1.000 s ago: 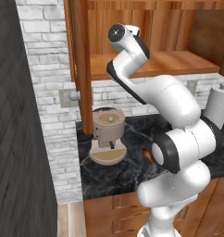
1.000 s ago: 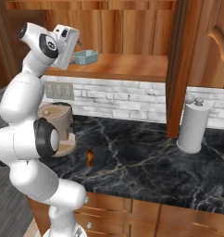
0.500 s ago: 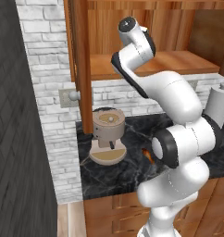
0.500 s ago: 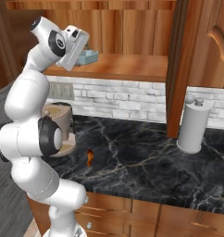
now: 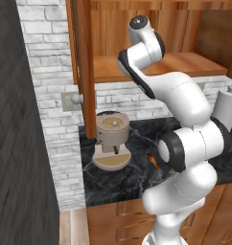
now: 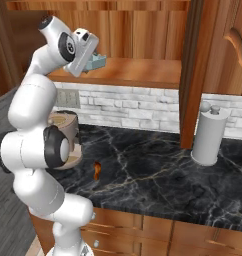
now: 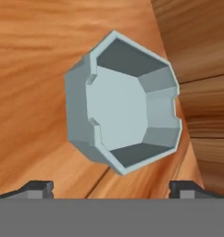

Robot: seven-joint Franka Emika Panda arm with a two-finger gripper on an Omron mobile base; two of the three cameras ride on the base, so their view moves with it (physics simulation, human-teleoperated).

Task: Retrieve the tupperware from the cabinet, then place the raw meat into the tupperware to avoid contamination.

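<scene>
The pale blue-teal tupperware (image 6: pixel 99 61) sits on the plank shelf of the reddish-brown cabinet (image 6: pixel 143 72), near its left end. My gripper (image 6: pixel 92 55) is raised to shelf height right in front of the tub. In the hand view the tupperware (image 7: pixel 125 102) looms large and close, with its hollow facing the camera. The two fingertips (image 7: pixel 37 187) stand far apart below it, so my gripper (image 7: pixel 111 190) is open with nothing between them. The raw meat (image 6: pixel 97 170), a small orange-brown piece, lies on the black marble counter (image 6: pixel 158 170) below; the raw meat (image 5: pixel 154 160) is clear of my arm.
A beige coffee machine (image 5: pixel 111 139) stands on the counter under the shelf's left end. A white paper-towel holder (image 6: pixel 209 135) stands at the right. An open cabinet door (image 6: pixel 193 75) hangs edge-on right of the shelf, another door (image 5: pixel 84 72) at the left.
My arm has stretched up and forward, carrying the hand closer to the tupperware on the shelf. The tub and the meat have not moved.
</scene>
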